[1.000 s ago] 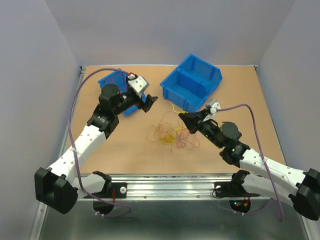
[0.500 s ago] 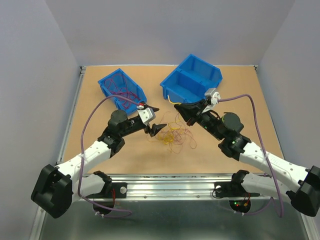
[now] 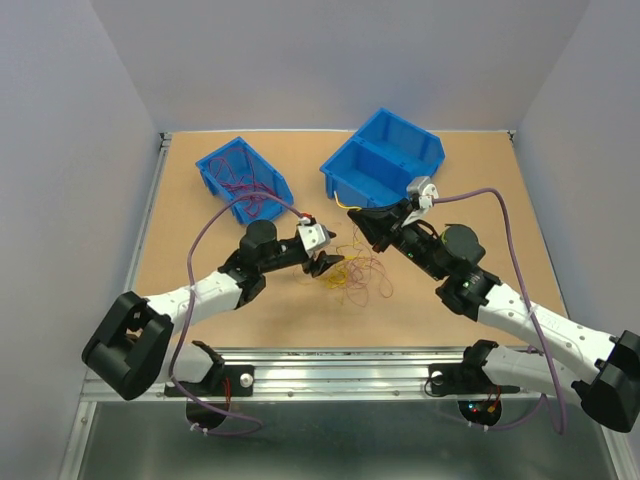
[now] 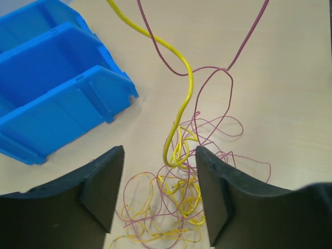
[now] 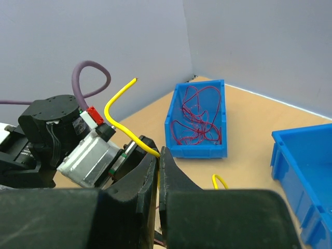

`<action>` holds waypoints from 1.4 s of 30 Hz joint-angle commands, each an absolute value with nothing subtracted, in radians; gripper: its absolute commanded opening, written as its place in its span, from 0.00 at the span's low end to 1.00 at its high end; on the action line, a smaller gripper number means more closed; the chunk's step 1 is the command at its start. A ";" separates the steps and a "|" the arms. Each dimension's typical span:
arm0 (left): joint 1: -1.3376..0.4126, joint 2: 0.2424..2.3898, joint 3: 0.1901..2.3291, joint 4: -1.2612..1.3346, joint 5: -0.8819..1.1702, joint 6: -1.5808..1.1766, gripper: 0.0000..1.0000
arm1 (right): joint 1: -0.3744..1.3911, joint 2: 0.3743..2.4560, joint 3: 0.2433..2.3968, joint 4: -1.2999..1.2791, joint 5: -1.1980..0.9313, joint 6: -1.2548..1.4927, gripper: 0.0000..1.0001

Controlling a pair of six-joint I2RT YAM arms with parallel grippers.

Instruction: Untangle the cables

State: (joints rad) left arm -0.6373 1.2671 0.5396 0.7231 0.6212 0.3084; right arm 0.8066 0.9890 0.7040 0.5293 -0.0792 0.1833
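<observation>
The cables (image 3: 352, 272) are a loose tangle of thin yellow and red wires on the brown table. My left gripper (image 3: 325, 263) is open at the tangle's left edge. In the left wrist view the tangle (image 4: 179, 197) lies between its open fingers (image 4: 104, 181), untouched. My right gripper (image 3: 364, 222) is shut on a thicker yellow cable (image 5: 120, 118), held above the table. That yellow cable (image 4: 181, 78) rises out of the tangle, and a red strand (image 4: 244, 46) rises beside it.
A small blue bin (image 3: 243, 177) holding red wires stands at the back left; it also shows in the right wrist view (image 5: 199, 119). A larger two-compartment blue bin (image 3: 385, 163) stands behind the right gripper and shows in the left wrist view (image 4: 57, 93).
My left arm has swung from the small bin down to the tangle, its gripper open. My right gripper has moved up and back toward the large bin, drawing the yellow cable with it.
</observation>
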 commanded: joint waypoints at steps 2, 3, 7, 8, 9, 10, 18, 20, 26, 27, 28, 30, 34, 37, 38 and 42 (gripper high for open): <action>-0.664 1.302 0.614 0.788 0.637 0.339 0.56 | 0.813 0.971 0.769 0.557 -0.080 0.169 0.01; -0.672 1.311 0.618 0.785 0.637 0.342 0.36 | 0.813 0.968 0.759 0.558 -0.078 0.172 0.01; -0.678 1.303 0.621 0.776 0.606 0.357 0.00 | 0.813 0.937 0.706 0.561 -0.019 0.175 0.03; -0.680 1.290 0.617 0.775 0.583 0.360 0.00 | 0.813 0.925 0.681 0.561 -0.005 0.173 0.07; -0.680 1.270 0.614 0.766 0.572 0.360 0.00 | 0.813 0.898 0.657 0.561 0.033 0.172 0.13; -0.678 1.252 0.609 0.759 0.563 0.362 0.00 | 0.813 0.878 0.602 0.554 0.072 0.173 0.26; -0.678 1.085 0.701 0.573 0.428 0.319 0.00 | 0.813 0.713 0.472 0.350 0.526 0.213 0.68; -0.678 1.075 0.719 0.531 0.431 0.319 0.00 | 0.811 0.704 0.466 0.348 0.438 0.206 0.72; -0.678 1.058 0.730 0.503 0.474 0.319 0.00 | 0.813 0.799 0.457 0.462 0.126 0.104 0.81; -0.678 1.058 0.732 0.499 0.476 0.319 0.00 | 0.811 0.855 0.477 0.474 0.103 0.083 0.81; -0.678 1.058 0.733 0.496 0.477 0.318 0.00 | 0.813 0.883 0.486 0.479 0.082 0.074 0.81; -0.678 1.058 0.739 0.486 0.479 0.318 0.00 | 0.811 0.963 0.517 0.489 0.026 0.051 0.81; -0.678 1.052 0.736 0.485 0.480 0.316 0.00 | 0.813 1.063 0.549 0.531 0.006 0.031 0.80; -0.678 1.048 0.730 0.483 0.486 0.318 0.00 | 0.811 1.111 0.558 0.569 0.006 0.023 0.71; -0.680 1.045 0.730 0.483 0.489 0.318 0.00 | 0.811 1.118 0.561 0.578 0.021 0.026 0.66; -0.678 1.034 0.723 0.477 0.489 0.321 0.00 | 0.813 1.121 0.548 0.632 0.107 0.048 0.46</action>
State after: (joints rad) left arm -0.6731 1.0790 0.6914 0.4461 0.4679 0.3271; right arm 0.8066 1.1316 0.4824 0.4889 0.0490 0.0483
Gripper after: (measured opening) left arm 0.037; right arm 0.517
